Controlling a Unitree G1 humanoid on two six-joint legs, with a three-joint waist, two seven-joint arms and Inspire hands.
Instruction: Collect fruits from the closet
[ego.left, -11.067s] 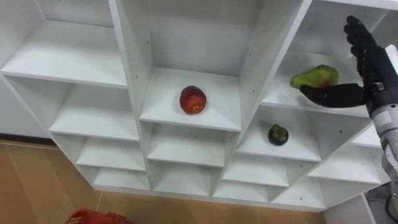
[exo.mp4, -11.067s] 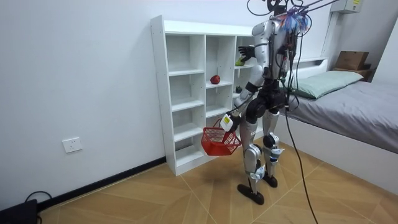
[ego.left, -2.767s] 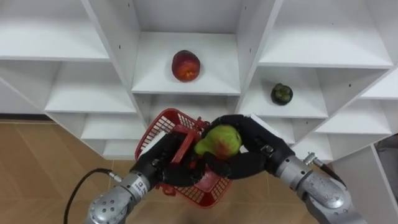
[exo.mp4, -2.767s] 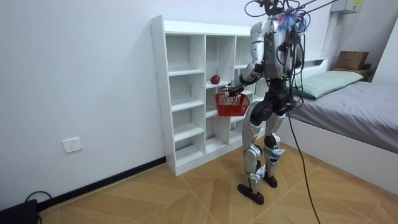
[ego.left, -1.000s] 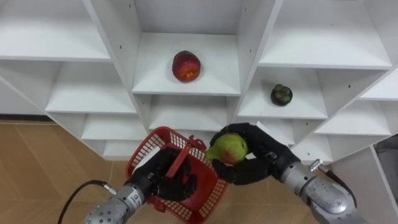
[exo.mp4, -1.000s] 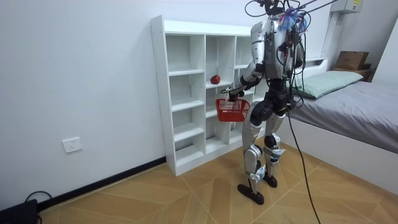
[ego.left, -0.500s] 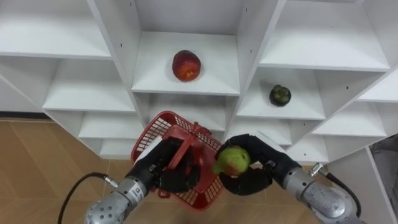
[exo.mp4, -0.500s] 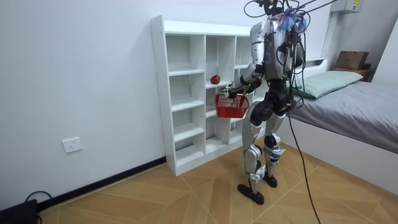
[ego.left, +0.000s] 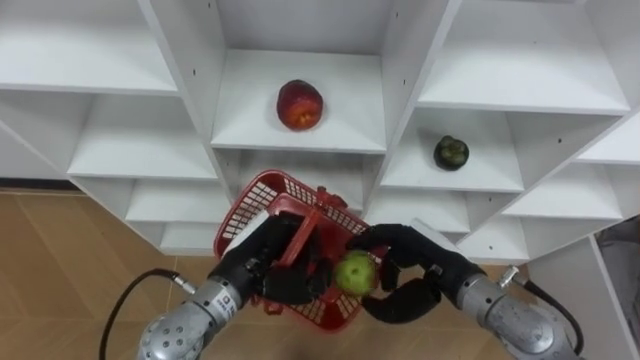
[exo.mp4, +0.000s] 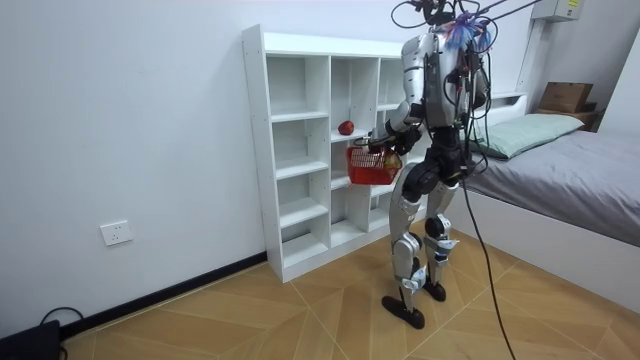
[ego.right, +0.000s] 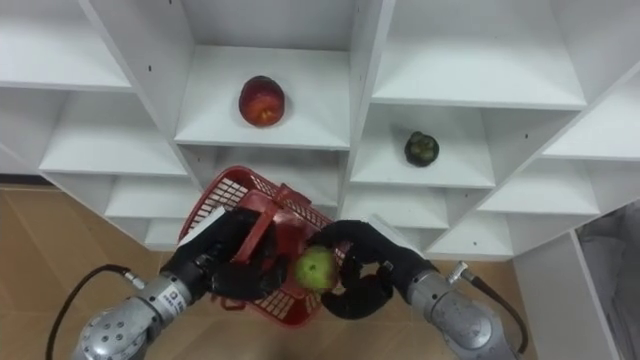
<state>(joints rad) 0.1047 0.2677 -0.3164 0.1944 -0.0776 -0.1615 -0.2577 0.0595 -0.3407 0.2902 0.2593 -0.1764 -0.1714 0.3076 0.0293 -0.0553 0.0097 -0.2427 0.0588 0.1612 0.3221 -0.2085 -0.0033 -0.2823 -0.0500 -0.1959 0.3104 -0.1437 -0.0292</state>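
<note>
A red mesh basket (ego.left: 262, 203) hangs in front of the white closet (ego.left: 190, 60), its handle gripped by my left hand (ego.left: 262, 268). My right hand (ego.left: 415, 270) is curled round a green fruit with a reddish blush (ego.left: 353, 271) and holds it just over the basket's right rim. Whether the fruit touches the mesh I cannot tell. A red fruit (ego.left: 300, 105) lies on the middle shelf. A small dark green fruit (ego.left: 452, 152) sits one compartment to the right and lower. In the room view I stand upright facing the closet, with the basket (exo.mp4: 372, 166) at waist height.
The closet's other compartments (ego.left: 130, 150) hold nothing. Wooden floor (ego.left: 60, 270) runs below the shelves. In the room view a bed (exo.mp4: 570, 170) stands at the room view's right behind me, and a wall socket (exo.mp4: 117, 233) is at the left.
The basket has come up and right toward my right hand. The green fruit has moved left and down, from beside the basket to just over its rim.
</note>
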